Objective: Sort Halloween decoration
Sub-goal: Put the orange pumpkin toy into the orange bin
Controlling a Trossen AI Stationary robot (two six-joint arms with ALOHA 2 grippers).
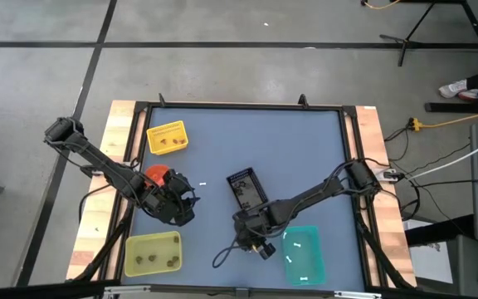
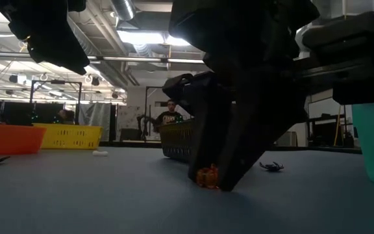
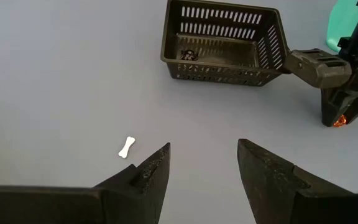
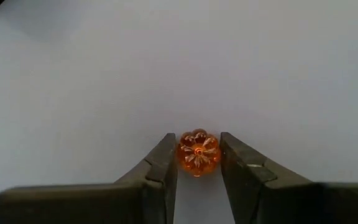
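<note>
- Right hand (image 4: 197, 155) is down at the tabletop (image 1: 289, 149), near the front edge and a bit right of centre. Its two dark fingers (image 4: 161, 163) sit snug on either side of a tiny orange ribbed plastic pumpkin (image 4: 197, 153), closed about as far as the bead lets them. The low view shows the pumpkin (image 2: 208, 176) right at the tabletop under the fingertips, so I'd call it gripped but not lifted yet.
- Step in hand, as I read it: picking up an orange trinket to sort it. Next move looks like a straight lift, then carry it left to the left hand, to pass it over for the round orange container (image 1: 156, 174), assuming orange goes with orange.
- Left hand (image 3: 202, 163) hangs over the left side of the tabletop, fingers partly open, nothing in them. A small white bone-shaped trinket (image 3: 127, 147) lies just ahead of it, but its next grab is probably the orange pumpkin, from the right hand.
- Around the right hand: the teal rectangular tray (image 1: 303, 253) sits just to its right with a few white pieces in it, and the black slotted plastic basket (image 1: 246, 188) is just beyond it with something dark inside.
- Further out: yellow mesh basket (image 1: 166, 138) at far left, yellow-green tray (image 1: 152, 253) at near left, both with dark bits in them.
- In the way: the left arm and hand are parked right beside the orange container, so a drop there is tight. A small dark spider-like trinket (image 2: 272, 166) lies loose close by too.
</note>
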